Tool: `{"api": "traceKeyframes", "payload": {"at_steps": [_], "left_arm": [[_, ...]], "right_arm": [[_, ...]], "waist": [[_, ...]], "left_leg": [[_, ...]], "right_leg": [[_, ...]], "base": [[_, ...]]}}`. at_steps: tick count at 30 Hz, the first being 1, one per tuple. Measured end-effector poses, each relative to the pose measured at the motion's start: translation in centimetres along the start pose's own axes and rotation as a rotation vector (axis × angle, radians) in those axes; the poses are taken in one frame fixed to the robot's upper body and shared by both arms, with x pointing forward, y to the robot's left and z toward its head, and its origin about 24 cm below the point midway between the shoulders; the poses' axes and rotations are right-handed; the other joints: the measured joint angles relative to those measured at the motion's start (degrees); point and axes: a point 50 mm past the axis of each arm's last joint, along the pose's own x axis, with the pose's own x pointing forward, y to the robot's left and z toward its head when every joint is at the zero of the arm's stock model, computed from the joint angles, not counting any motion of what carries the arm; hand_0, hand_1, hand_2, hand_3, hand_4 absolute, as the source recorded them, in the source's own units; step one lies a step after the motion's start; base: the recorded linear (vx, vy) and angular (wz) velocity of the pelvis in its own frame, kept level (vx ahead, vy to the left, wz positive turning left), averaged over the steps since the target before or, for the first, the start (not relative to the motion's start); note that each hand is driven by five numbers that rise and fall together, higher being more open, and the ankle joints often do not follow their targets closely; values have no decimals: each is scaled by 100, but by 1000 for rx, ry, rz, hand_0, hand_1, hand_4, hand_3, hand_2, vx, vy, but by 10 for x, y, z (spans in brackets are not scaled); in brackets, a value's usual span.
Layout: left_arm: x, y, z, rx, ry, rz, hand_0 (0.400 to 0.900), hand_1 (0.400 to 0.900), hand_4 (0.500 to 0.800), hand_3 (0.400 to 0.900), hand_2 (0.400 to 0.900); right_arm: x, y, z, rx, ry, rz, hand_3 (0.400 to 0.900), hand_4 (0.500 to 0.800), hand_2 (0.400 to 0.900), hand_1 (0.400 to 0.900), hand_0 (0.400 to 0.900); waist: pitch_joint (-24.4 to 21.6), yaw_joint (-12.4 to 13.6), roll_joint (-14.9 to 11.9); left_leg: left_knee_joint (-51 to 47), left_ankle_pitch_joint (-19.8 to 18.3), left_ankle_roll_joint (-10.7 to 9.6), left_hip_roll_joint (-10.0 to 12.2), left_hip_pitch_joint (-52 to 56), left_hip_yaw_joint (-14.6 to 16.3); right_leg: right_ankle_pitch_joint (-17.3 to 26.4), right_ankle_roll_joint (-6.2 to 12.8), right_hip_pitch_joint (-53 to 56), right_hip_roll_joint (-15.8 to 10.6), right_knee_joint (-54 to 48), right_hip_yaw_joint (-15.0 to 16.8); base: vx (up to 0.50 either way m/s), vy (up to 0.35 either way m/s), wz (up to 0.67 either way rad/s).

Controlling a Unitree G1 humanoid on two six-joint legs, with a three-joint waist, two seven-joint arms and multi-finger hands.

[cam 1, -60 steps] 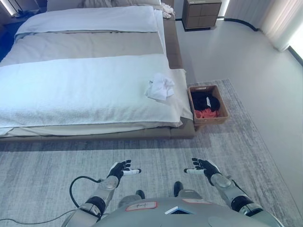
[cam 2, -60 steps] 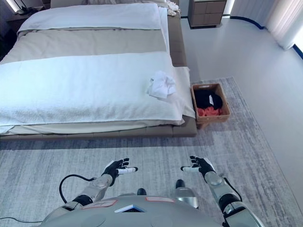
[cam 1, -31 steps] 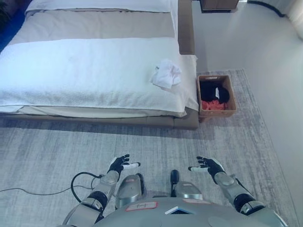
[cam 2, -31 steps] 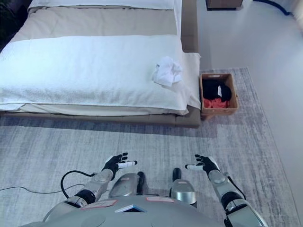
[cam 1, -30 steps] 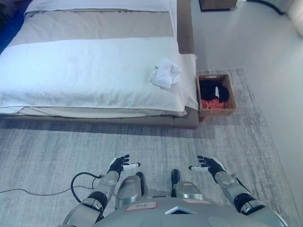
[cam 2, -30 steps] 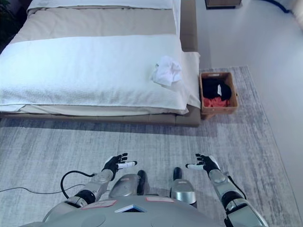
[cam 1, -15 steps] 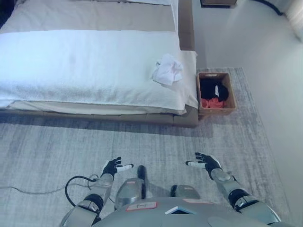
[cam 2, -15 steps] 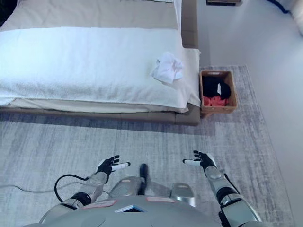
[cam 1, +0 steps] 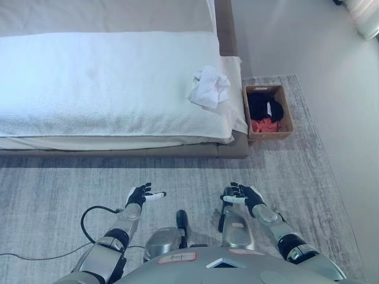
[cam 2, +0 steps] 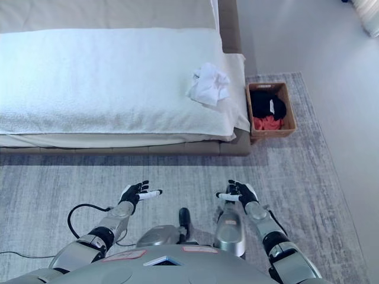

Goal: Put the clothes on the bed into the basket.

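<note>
A crumpled white garment [cam 1: 208,87] was seen lying on the bed [cam 1: 106,77], near its right edge. Just beside that edge, on the grey rug [cam 1: 53,183], stood the basket [cam 1: 289,121], with black and red clothes already inside. Well apart from the bed, over the rug, the left hand [cam 1: 138,194] and the right hand [cam 1: 243,195] were held with fingers spread wide and nothing grasped

Both hands [cam 1: 140,194] [cam 1: 243,194] forward, fingers spread
</note>
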Motion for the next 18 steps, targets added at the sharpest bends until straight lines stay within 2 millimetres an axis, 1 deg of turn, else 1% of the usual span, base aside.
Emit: {"api": "traceKeyframes", "payload": {"at_steps": [1, 2, 3, 4, 5, 6, 7, 8, 9, 10, 11, 12, 13, 14, 15, 16, 17, 18], "left_arm": [[0, -1, -1, 3, 3, -3, 900, 900, 800, 900, 900], [-1, -1, -3, 4, 7, -4, 900, 900, 800, 900, 900], [-1, -4, -5, -5, 13, -9, 900, 900, 800, 900, 900], [-3, -7, -9, 0, 22, -18, 900, 900, 800, 900, 900], [-4, -8, -15, -2, 39, -24, 900, 900, 800, 900, 900], [-6, -10, -22, -5, 55, -32, 900, 900, 800, 900, 900], [-9, -12, -30, -8, 71, -37, 900, 900, 800, 900, 900], [-10, -13, -33, -13, 81, -43, 900, 900, 800, 900, 900], [-10, -14, -34, -16, 82, -51, 900, 900, 800, 900, 900], [-11, -16, -36, -20, 86, -59, 900, 900, 800, 900, 900], [-9, -18, -25, -14, 50, -71, 900, 900, 800, 900, 900], [-9, -21, -24, -24, 44, -82, 900, 900, 800, 900, 900], [-10, -24, -25, -29, 46, -91, 900, 900, 800, 900, 900], [-10, -26, -23, -33, 37, -99, 900, 900, 800, 900, 900], [-9, -27, -17, -36, 13, -105, 900, 900, 800, 900, 900], [-8, -27, -9, -40, -14, -107, 900, 900, 800, 900, 900], [-7, -26, -3, -50, -39, -103, 900, 900, 800, 900, 900], [-7, -25, 0, -53, -52, -98, 900, 900, 800, 900, 900]], "right_arm": [[-1, 0, -3, 2, 7, -1, 900, 800, 900, 900, 900], [-2, 1, -6, 4, 16, 0, 900, 800, 900, 900, 900], [-1, 0, -8, 6, 28, -5, 900, 800, 900, 900, 900], [-2, -1, -11, 8, 39, -8, 900, 800, 900, 900, 900], [-3, -1, -14, 9, 50, -8, 900, 800, 900, 900, 900], [-4, -2, -18, 7, 64, -11, 900, 800, 900, 900, 900], [-5, -4, -19, 4, 66, -15, 900, 800, 900, 900, 900], [-4, -8, -15, 0, 53, -24, 900, 800, 900, 900, 900], [-2, -13, -9, -5, 33, -34, 900, 800, 900, 900, 900], [-2, -17, -4, -11, 16, -42, 900, 800, 900, 900, 900], [-2, -22, -2, -19, 8, -50, 900, 800, 900, 900, 900], [-2, -25, -1, -27, 7, -56, 900, 800, 900, 900, 900], [-2, -26, -1, -34, 9, -58, 900, 800, 900, 900, 900], [-2, -28, 0, -43, 5, -58, 900, 800, 900, 900, 900], [-3, -31, -1, -47, 7, -65, 900, 800, 900, 900, 900], [-3, -33, -2, -50, 10, -71, 900, 800, 900, 900, 900], [-4, -36, -1, -55, 11, -77, 900, 800, 900, 900, 900], [-4, -37, -1, -58, 11, -79, 900, 800, 900, 900, 900]], "waist": [[-37, -75, -86], [-88, -113, -163], [-125, -111, -175], [-213, -108, -131], [-290, -135, -66], [-355, -143, 5], [-445, -100, 48], [-481, -61, 83], [-498, -31, 39], [-519, 80, -5], [-473, 115, -99], [-461, 189, -98], [-465, 235, -115], [-451, 206, -93], [-447, 202, -102], [-431, 221, -110], [-390, 227, -117], [-337, 228, -98]], "left_leg": [[-1, -27, -25, -38, -16, -168], [5, -95, -117, -61, -24, -301], [2, -190, -248, 30, -9, -407], [-5, -247, -336, 169, -30, -499], [-29, -302, -408, 343, 18, -608], [-27, -360, -493, 571, 149, -639], [57, -390, -589, 743, 250, -621], [380, -465, -744, 870, 206, -559], [1017, -526, -872, 903, -19, -546], [1989, -550, -938, 866, -433, -587], [3153, -524, -1017, 820, -942, -603], [4009, -435, -1087, 833, -1249, -747], [4430, -461, -1123, 838, -1353, -800], [4709, -479, -1128, 808, -1569, -820], [4653, -490, -1128, 771, -1719, -731], [4357, -494, -1129, 730, -1816, -574], [3834, -474, -1099, 720, -1873, -438], [3105, -416, -1042, 774, -1841, -238]], "right_leg": [[7, -12, 41, -17, 29, 0], [54, -95, 140, -17, 23, -3], [277, -255, 170, 25, 33, -125], [371, -258, 205, 106, 23, -329], [450, -316, 333, 267, -9, -422], [497, -377, 520, 478, -65, -493], [517, -424, 653, 665, -157, -505], [442, -542, 739, 813, -154, -495], [354, -673, 817, 895, -155, -463], [247, -834, 873, 1014, -117, -449], [222, -958, 982, 974, -129, -406], [201, -1150, 1120, 1049, -135, -382], [186, -1257, 1253, 1118, -121, -391], [24, -1430, 1379, 1162, -126, -397], [-103, -1493, 1452, 1174, -134, -401], [-154, -1497, 1461, 1181, -138, -401], [-196, -1453, 1491, 1189, -144, -396], [-185, -1442, 1553, 1228, -128, -394]], "base": [[414, -383, 63], [498, -446, 70], [584, -472, 64], [543, -409, 47], [514, -402, 16], [403, -347, -5], [358, -361, -18], [364, -481, -22], [338, -477, -17], [222, -347, -8], [135, -177, -7], [149, -146, -6], [211, -181, -10], [219, -121, -5], [263, -101, -3], [316, -75, -2], [445, -11, -1], [327, 20, -1]]}}
